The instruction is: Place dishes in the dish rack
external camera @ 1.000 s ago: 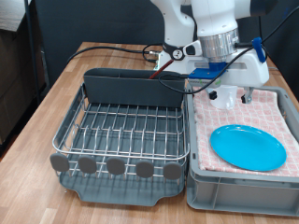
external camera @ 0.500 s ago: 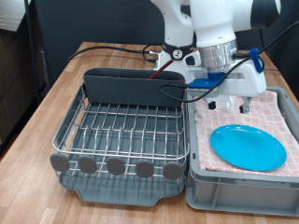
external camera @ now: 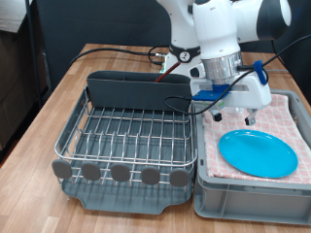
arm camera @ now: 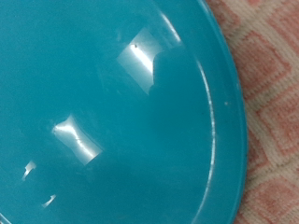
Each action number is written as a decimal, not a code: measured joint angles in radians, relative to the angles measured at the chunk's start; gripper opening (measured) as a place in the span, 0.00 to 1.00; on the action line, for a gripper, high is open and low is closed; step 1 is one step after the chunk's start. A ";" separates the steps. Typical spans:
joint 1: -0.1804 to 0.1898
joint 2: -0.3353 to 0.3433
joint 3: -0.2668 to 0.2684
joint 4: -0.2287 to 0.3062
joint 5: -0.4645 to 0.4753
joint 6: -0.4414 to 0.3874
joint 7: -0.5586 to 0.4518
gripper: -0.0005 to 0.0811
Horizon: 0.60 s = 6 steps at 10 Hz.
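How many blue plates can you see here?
1. The blue plate lies flat on the pink checked cloth in the grey crate, at the exterior view's right, under the gripper. The wire rack holds none; others may be hidden.

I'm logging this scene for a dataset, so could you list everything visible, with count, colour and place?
Round flat bright-blue plate: one, blue, lying on the cloth in the crate, at the exterior view's right; it fills the wrist view.
Pink checked cloth: one, pink, lining the crate under the plate.
Grey plastic crate: one, grey, beside the rack.
Silver wire dish rack: one, in a dark grey tray, holding no dishes, at the exterior view's left.
Tall grey utensil bin: one, at the rack's far end.
Wooden table: one, brown, under everything.
Gripper: one, white, hanging above the plate's far edge.
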 joint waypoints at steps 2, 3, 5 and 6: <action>-0.002 0.016 0.006 0.004 0.049 0.012 -0.056 0.99; -0.002 0.023 0.007 0.007 0.067 0.014 -0.076 0.99; -0.002 0.040 0.010 0.017 0.103 0.015 -0.115 0.99; -0.002 0.048 0.010 0.024 0.105 0.015 -0.120 0.99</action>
